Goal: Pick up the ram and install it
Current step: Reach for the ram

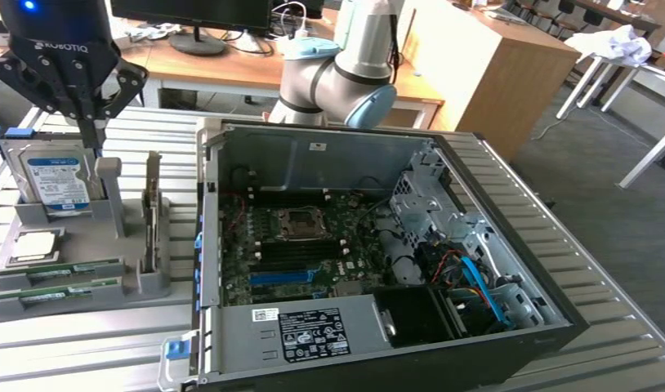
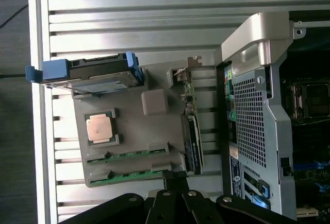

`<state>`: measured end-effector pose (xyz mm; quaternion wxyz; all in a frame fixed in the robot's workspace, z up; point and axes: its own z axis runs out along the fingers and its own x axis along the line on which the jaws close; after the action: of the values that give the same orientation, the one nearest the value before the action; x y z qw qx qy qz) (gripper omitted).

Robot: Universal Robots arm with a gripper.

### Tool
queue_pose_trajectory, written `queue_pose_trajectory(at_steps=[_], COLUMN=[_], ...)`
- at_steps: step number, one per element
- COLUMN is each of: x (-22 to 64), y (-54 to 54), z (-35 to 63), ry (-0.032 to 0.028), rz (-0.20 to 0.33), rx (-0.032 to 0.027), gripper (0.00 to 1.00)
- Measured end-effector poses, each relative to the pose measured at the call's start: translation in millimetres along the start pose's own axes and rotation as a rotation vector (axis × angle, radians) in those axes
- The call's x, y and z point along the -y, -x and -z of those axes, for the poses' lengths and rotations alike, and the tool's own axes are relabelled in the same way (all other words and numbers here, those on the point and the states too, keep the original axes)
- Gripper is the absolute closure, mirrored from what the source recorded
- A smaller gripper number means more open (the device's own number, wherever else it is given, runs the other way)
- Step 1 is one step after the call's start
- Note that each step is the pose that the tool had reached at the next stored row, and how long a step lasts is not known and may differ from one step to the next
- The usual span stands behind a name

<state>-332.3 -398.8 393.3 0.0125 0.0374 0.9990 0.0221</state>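
Note:
Two green ram sticks (image 1: 65,269) (image 2: 135,154) stand on edge in the slots of a grey holder (image 1: 114,220) (image 2: 154,103), at the exterior view's left, beside the open computer case. My gripper (image 1: 91,145) (image 2: 175,174) hangs above the far end of that holder, over the hard drive, well apart from the ram. Its fingers are shut together with nothing between them. In the wrist view the fingertips sit close to the end of the nearer ram stick (image 2: 129,176).
The holder also carries a silver hard drive (image 1: 57,175) (image 2: 98,77), a square processor (image 1: 33,245) (image 2: 99,128) and an upright expansion card (image 1: 153,208) (image 2: 192,141). The open case (image 1: 534,282) shows its motherboard (image 1: 300,245). Everything rests on a slatted metal table (image 1: 82,347).

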Motion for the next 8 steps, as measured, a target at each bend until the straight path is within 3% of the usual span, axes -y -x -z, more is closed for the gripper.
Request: queue_pose_trajectory(at_steps=[8], x=[3.5], y=[0.2], z=[0.2], ry=[-0.0002], rz=[0.0], rx=[0.0], gripper=[0.9])
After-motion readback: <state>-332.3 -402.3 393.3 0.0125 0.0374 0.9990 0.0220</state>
